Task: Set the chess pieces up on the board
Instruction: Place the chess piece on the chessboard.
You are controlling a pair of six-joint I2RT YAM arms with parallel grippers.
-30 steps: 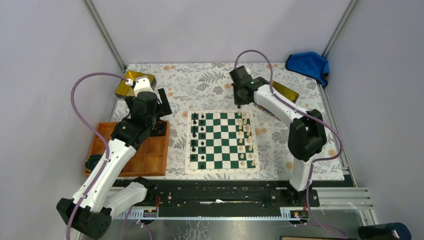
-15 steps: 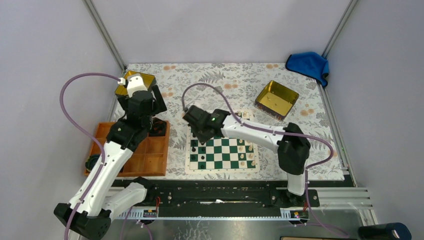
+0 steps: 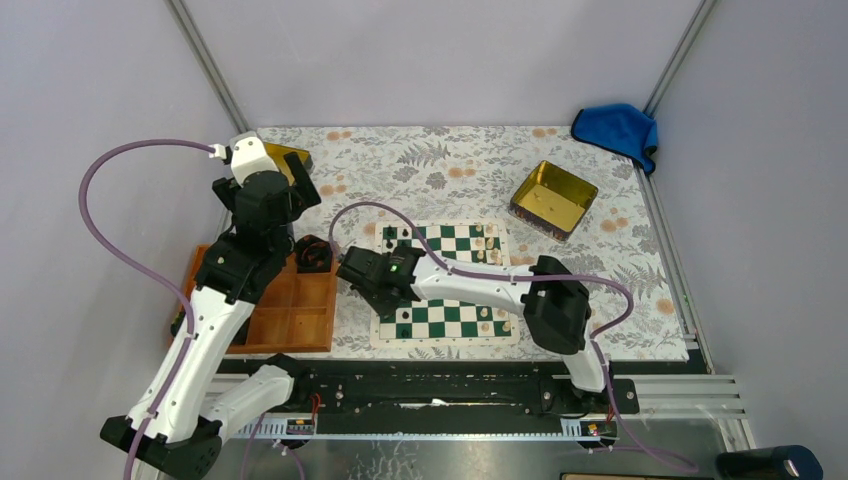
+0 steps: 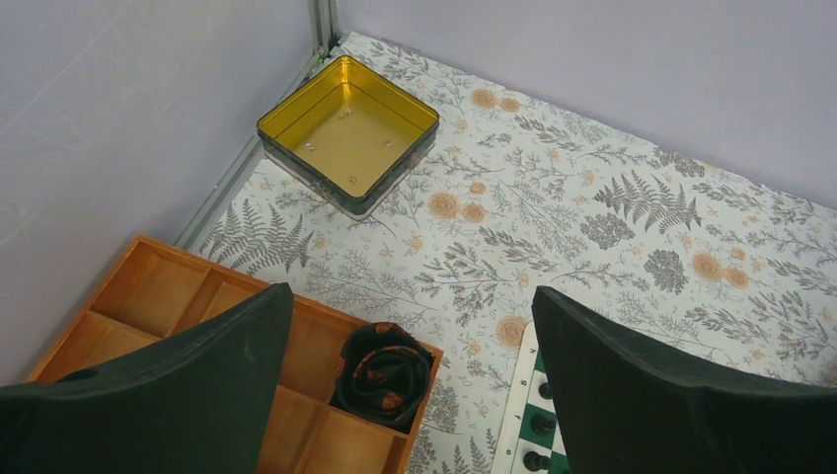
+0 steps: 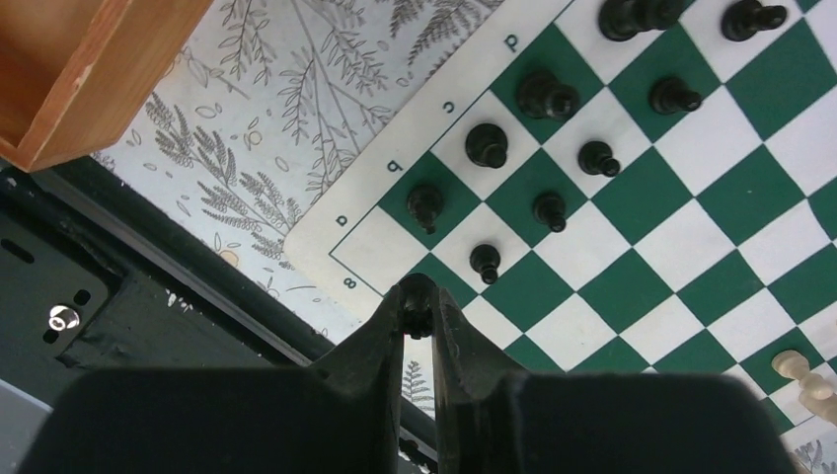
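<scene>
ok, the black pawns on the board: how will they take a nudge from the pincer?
They would probably tip: the pawns are tiny, narrow and upright. Their round bodies suggest they'd roll once down. They stand on neighbouring squares of the board, so one falling may knock another.

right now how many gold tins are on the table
2. The right tin sits beyond the board's far right corner; the left tin is in the back left corner.

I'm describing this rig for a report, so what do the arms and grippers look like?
The left arm and right arm have white links, black joints and a purple cable each. The left gripper and right gripper each end in two tapered black fingers.
</scene>
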